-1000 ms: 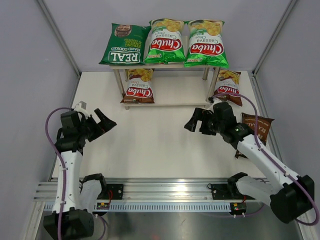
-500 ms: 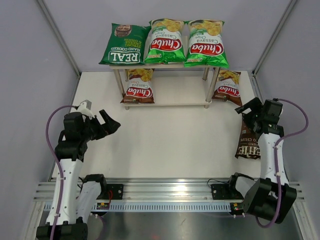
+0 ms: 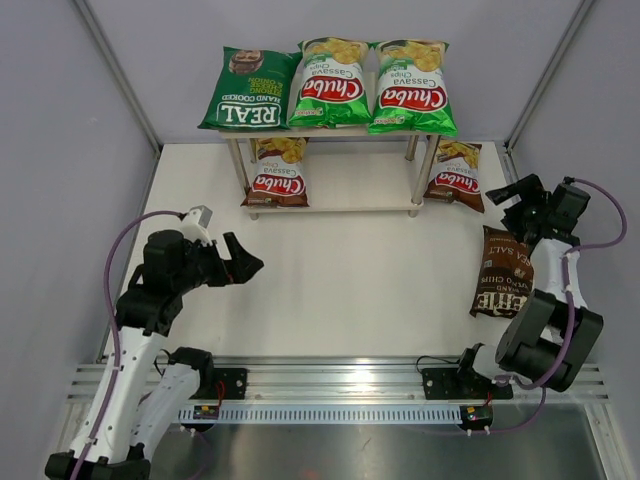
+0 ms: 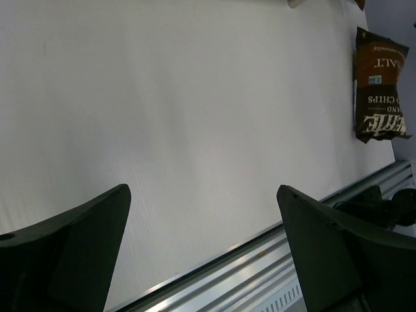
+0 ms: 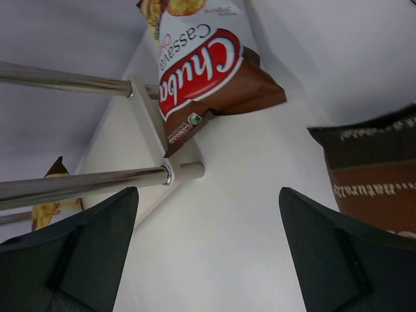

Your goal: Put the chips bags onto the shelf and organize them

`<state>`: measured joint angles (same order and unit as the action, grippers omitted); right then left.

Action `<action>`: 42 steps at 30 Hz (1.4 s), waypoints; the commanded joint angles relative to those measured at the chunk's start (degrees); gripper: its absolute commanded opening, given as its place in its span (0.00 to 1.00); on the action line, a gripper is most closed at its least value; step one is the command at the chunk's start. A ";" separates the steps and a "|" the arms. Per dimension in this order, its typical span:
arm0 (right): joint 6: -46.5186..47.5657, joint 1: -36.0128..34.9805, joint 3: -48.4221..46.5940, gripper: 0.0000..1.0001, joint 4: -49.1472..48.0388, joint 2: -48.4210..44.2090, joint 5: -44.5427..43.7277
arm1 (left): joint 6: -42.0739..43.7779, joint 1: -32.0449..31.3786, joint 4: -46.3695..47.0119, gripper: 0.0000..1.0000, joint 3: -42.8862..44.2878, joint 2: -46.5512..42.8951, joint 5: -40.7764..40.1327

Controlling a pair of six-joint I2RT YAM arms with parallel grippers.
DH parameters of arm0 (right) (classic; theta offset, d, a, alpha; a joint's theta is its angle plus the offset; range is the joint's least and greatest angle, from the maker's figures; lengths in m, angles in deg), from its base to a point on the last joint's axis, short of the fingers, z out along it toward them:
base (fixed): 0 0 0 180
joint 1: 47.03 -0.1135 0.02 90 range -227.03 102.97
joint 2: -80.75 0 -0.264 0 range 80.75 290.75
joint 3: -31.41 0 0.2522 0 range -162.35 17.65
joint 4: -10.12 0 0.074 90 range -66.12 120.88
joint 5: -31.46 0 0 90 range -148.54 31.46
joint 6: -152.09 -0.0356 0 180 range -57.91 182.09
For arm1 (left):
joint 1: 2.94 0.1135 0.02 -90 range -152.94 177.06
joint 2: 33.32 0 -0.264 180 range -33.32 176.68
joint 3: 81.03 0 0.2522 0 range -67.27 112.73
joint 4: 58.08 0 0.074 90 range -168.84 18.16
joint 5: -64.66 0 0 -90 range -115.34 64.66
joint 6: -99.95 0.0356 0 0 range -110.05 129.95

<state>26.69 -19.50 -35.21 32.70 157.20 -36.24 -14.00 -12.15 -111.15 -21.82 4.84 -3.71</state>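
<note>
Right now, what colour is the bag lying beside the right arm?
The bag is dark brown, clearest in the top view.

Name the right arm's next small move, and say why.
Probably lower the open right gripper onto the dark brown bag to grasp its upper end. It is lying on the table, right beside that gripper, and the shelf shows bare lower board in the middle.
</note>
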 commanded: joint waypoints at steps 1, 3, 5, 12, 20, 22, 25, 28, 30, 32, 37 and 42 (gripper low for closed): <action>1.21 0.16 -5.47 0.96 -12.68 6.59 10.64 | 1.79 -4.13 2.75 0.99 -0.28 -0.88 2.19; 2.00 0.07 -8.82 0.95 -14.17 13.09 15.21 | 1.88 -4.94 2.75 0.99 -0.19 -1.15 2.28; 3.66 0.07 -14.35 0.94 -12.61 18.88 16.62 | 1.88 -5.64 2.83 0.99 -0.28 -1.59 2.02; 11.49 0.07 -25.44 0.94 -4.70 30.42 16.71 | 2.15 -6.87 2.84 0.99 -0.28 -1.68 2.28; 17.19 -1.07 -40.56 0.92 6.72 45.62 21.56 | 2.50 -8.89 3.01 0.99 -0.36 -1.15 3.16; 21.39 -2.12 -45.63 0.92 13.30 48.61 20.50 | 2.50 -9.15 3.10 0.99 -0.36 -1.15 3.33; 24.31 -4.41 -51.18 0.93 19.73 54.06 19.88 | 2.67 -9.33 3.19 0.99 -0.45 -0.89 3.68; 25.20 -6.08 -54.27 0.88 22.82 58.02 20.15 | 2.67 -9.42 3.10 0.99 -0.45 -0.45 3.60; 24.50 -6.26 -54.11 0.81 21.69 58.99 21.28 | 2.76 -9.42 3.10 0.99 -0.36 -0.18 3.60; 23.45 -6.17 -53.75 0.64 20.80 58.65 21.20 | 2.68 -9.42 3.10 0.99 -0.36 0.08 3.34; 21.43 -6.17 -51.03 0.38 17.90 54.87 20.59 | 2.67 -9.42 3.01 0.99 -0.36 0.52 3.16; 17.21 -6.00 -44.63 0.15 12.64 47.23 17.60 | 2.50 -9.42 3.10 0.99 -0.45 0.87 2.81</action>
<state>46.17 -26.01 -82.97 48.29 210.83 -13.92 -12.34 -21.29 -110.82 -21.95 5.51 -1.57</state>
